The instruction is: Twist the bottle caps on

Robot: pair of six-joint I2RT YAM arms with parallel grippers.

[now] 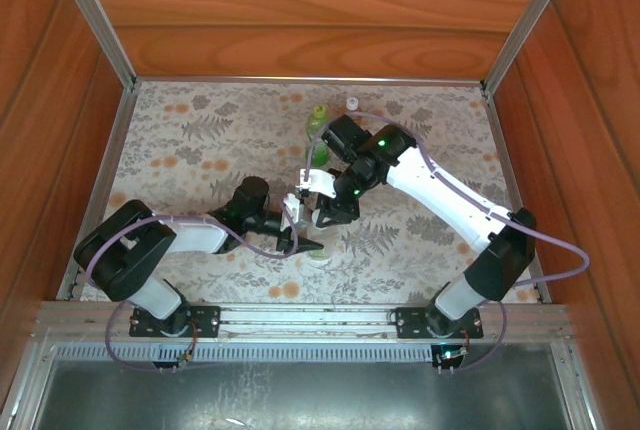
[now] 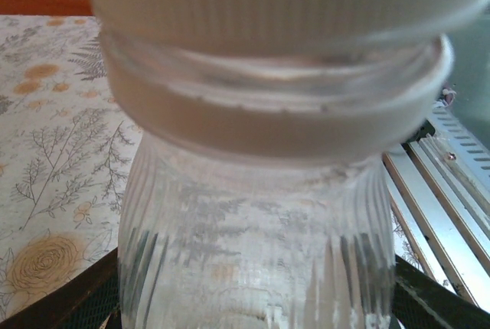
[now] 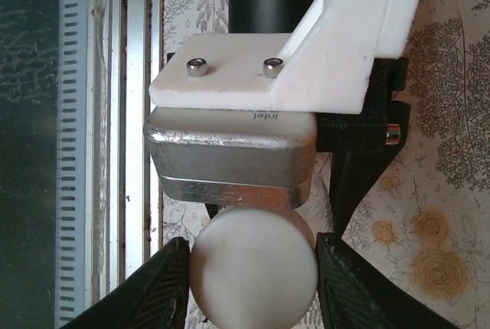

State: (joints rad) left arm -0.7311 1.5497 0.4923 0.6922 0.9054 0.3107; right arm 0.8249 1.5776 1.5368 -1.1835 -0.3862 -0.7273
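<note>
- From above we can hardly make out the clear bottle [image 1: 318, 253]. Both grippers crowd over it, and a pale sliver shows near the front of the floral worktop [image 1: 190, 150].
- In the left wrist view the bottle runs off the bottom edge. Its white cap [image 2: 283, 0] is cut by the top edge and blurred by closeness, so we cannot tell how far the cap sits down on the thread.
- The green bottle [image 1: 320, 150] stands at the back of the worktop, partly behind the right arm [image 1: 450, 195]. Just beside it a third bottle [image 1: 352, 103] shows little more than a white top, too small for us to describe.
- The clear bottle is upright, with fine vertical ribs on its shoulder and a thick collar ring under the cap. The worktop's pattern shows through it.
- The cap is ribbed round its side; from the right wrist its top is a plain pale disc.
- The left arm [image 1: 190, 235] lies low, folded at the elbow and reaching in from the left. The left gripper [image 2: 253, 310] has its dark fingers on either side of the bottle's body — not yet clamped on it.
- The right arm arches over from the right, wrist bent down. The right gripper [image 3: 253, 268] has its fingers against opposite sides of the cap — closed on it.
- Just beyond the cap in the right wrist view sit a silver camera [image 3: 230, 153] and its white bracket [image 3: 306, 61].
</note>
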